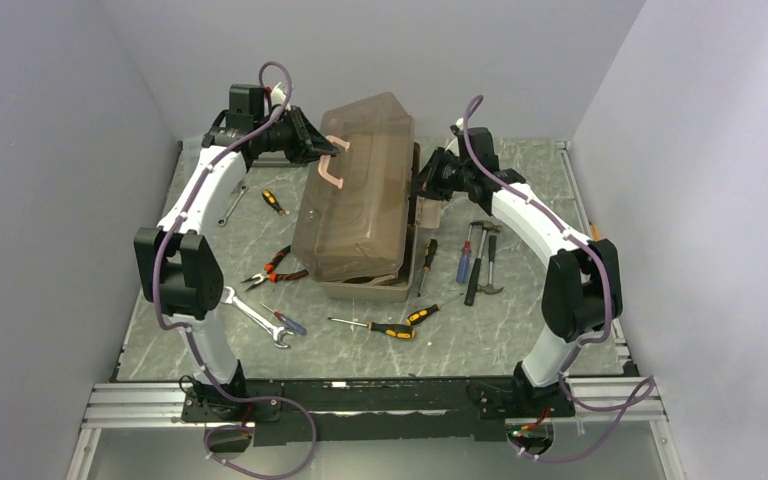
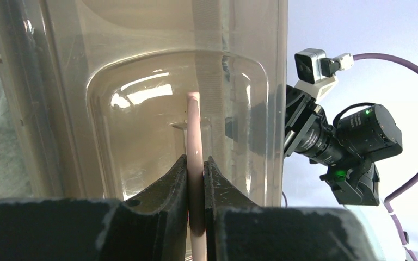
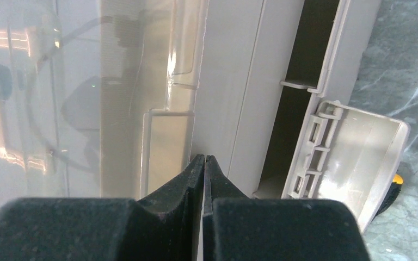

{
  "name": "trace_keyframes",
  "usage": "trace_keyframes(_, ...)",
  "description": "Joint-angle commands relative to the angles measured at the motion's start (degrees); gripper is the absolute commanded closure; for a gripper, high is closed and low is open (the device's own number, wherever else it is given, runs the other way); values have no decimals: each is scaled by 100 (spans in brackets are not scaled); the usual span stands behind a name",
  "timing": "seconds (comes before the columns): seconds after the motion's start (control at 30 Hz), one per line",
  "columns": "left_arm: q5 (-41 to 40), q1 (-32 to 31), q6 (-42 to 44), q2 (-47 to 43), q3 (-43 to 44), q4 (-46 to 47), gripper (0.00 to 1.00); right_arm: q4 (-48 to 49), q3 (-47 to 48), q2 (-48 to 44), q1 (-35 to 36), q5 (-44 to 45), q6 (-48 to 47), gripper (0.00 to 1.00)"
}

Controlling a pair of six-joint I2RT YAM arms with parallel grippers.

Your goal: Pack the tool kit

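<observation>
The taupe toolbox [image 1: 370, 290] stands mid-table with its smoky lid [image 1: 355, 200] raised and tilted. My left gripper [image 1: 320, 150] is shut on the pink handle [image 1: 332, 165]. In the left wrist view the jaws [image 2: 196, 163] pinch the pink handle [image 2: 194, 125] against the lid [image 2: 141, 109]. My right gripper [image 1: 423, 190] is shut at the box's right side. In the right wrist view its tips [image 3: 204, 159] rest at the taupe wall [image 3: 234, 98], holding nothing I can see. A latch flap [image 3: 354, 141] hangs open to the right.
Loose tools lie around the box: pliers [image 1: 272, 268], a wrench [image 1: 255, 315], a second wrench [image 1: 232, 205], screwdrivers [image 1: 385, 328] [image 1: 275, 202] [image 1: 428, 262], and a hammer [image 1: 480, 260] with a blue-red screwdriver [image 1: 465, 262] on the right. Grey walls enclose the table.
</observation>
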Motion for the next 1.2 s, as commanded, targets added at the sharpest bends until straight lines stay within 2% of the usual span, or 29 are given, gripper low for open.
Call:
trace_keyframes(0.0,278,51,102,-532,-80,638,100,522,203,-296,127,-425,317,92)
trace_keyframes(0.4,440,140,-49,-594,-24,734,100,805,216,-447,165,-612,487,91)
trace_keyframes(0.6,622,221,-262,-667,-267,1068,100,1200,106,-463,169,-900,723,90)
trace_keyframes(1.1,869,325,-519,-709,-516,1464,100,1513,187,-509,182,-1229,882,84)
trace_keyframes(1.17,921,369,-526,-741,-628,1525,93,1710,188,-458,205,-1280,938,84)
